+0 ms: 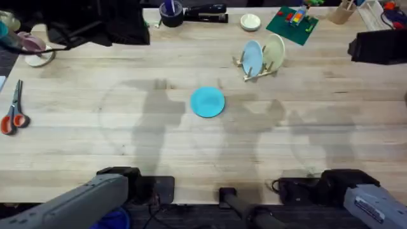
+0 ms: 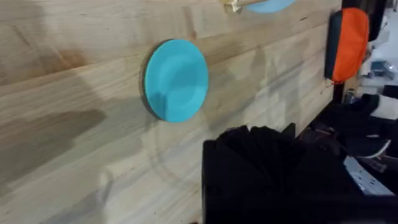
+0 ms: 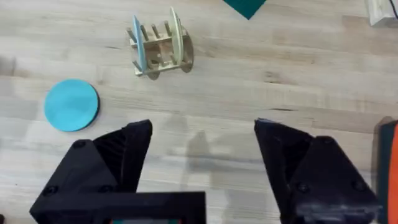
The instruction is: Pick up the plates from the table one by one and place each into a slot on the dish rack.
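Turquoise plate [image 1: 208,102] flat on table [image 1: 127,140] | right tool [image 3: 202,155] agape | left tool shut

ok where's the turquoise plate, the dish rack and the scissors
turquoise plate [image 1: 208,102], overhead view, middle of its flat face
dish rack [image 1: 259,69], overhead view, wooden base in front of the two standing plates
scissors [image 1: 13,112], overhead view, near where the blades meet the orange handles
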